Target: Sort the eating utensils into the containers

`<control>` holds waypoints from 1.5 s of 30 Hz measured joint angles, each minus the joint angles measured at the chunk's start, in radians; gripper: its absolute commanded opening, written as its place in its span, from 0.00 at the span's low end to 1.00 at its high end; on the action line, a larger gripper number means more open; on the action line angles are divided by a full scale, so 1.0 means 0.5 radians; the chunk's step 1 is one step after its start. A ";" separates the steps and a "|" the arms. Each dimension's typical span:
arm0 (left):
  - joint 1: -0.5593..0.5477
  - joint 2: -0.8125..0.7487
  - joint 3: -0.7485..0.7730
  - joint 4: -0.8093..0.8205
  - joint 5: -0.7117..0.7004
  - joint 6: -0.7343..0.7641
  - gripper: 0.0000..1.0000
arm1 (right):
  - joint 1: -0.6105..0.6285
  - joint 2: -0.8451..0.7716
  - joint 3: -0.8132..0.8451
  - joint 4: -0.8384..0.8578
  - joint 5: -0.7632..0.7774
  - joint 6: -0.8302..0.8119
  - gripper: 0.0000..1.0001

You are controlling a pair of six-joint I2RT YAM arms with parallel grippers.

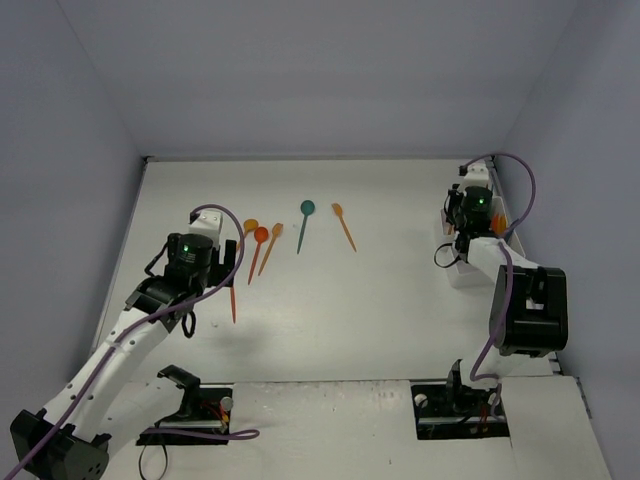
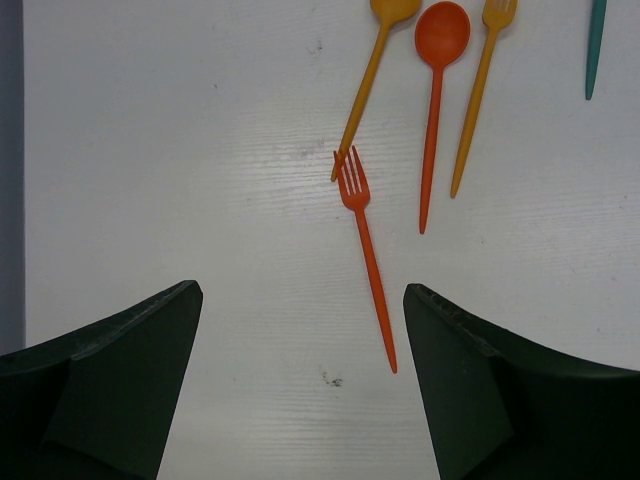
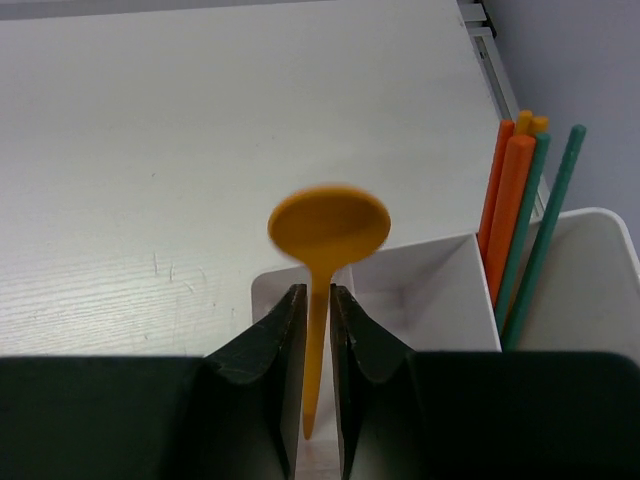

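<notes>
A yellow-orange spoon [image 3: 328, 228] stands bowl-up between the fingers of my right gripper [image 3: 318, 292], over a white compartment of the containers [image 3: 440, 275]; its bowl is blurred and the jaws lie close on either side of its handle. Several orange and teal handles [image 3: 512, 215] stand in the neighbouring compartment. My left gripper [image 2: 300, 290] hangs open above a red-orange fork [image 2: 366, 260] lying on the table, whose handle end reaches between the fingers. Beyond it lie a yellow-orange spoon [image 2: 372, 70], a red-orange spoon [image 2: 438, 60] and an orange fork [image 2: 478, 90].
A teal spoon [image 1: 304, 222] and an orange fork [image 1: 343, 225] lie farther back at mid-table. The containers [image 1: 462, 272] stand at the right, close to the side wall, with the right gripper [image 1: 470, 232] over them. Walls close in the table on three sides.
</notes>
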 measured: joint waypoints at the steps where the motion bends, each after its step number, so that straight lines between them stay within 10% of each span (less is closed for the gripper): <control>1: 0.000 -0.004 0.000 0.000 0.000 0.000 0.80 | 0.000 -0.009 -0.012 0.001 0.005 0.000 0.16; 26: -0.029 -0.034 0.000 0.000 0.010 -0.001 0.80 | 0.374 -0.530 0.378 -0.716 -0.023 0.118 0.52; 45: -0.032 -0.199 0.001 -0.186 0.113 -0.142 0.80 | 1.275 0.582 0.865 -1.220 -0.115 0.575 0.48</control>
